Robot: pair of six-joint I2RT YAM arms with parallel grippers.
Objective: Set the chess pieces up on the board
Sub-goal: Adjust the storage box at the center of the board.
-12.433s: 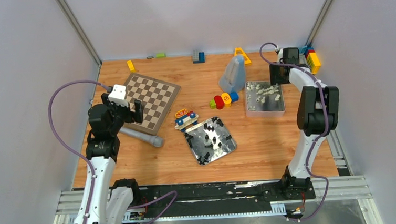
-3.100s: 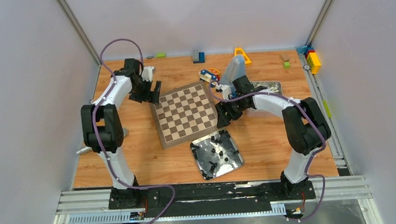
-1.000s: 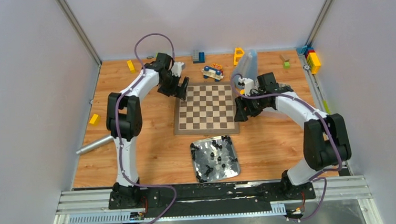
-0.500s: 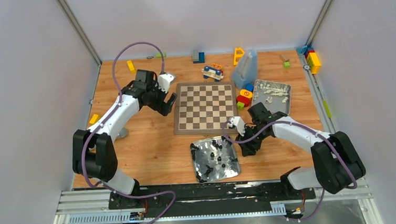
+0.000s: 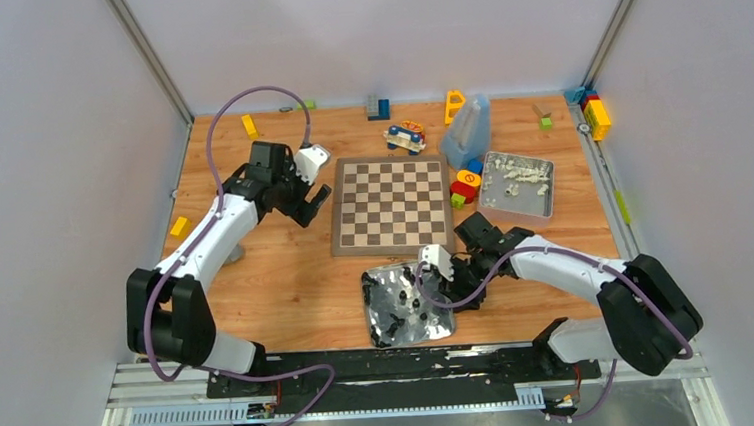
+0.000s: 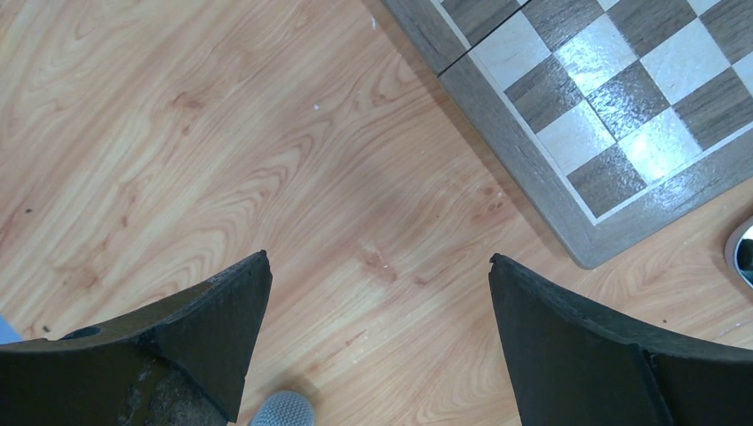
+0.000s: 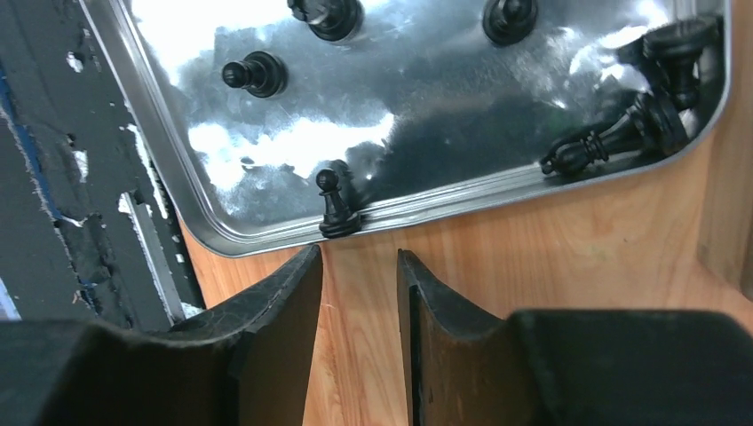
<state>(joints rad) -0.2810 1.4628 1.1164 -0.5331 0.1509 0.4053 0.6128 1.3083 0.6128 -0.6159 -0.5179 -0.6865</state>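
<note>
The right tool [image 7: 358,259], its jaws narrowly apart and empty, should ease forward over the rim of the tray [image 7: 417,124] and straddle the upright pawn [image 7: 334,204] at the near rim squarely, while the left tool [image 6: 377,266] hangs wide open.

Plain pale grey walls [image 5: 41,196] are closing in the left, back and right of the frame, with slim metal corner posts [image 5: 146,54] slanting down from the top. A light-orange wood-grain tabletop [image 5: 287,279] is filling the centre under soft, even light. A silver aluminium rail frame [image 5: 135,395] is running along the bottom.
</note>
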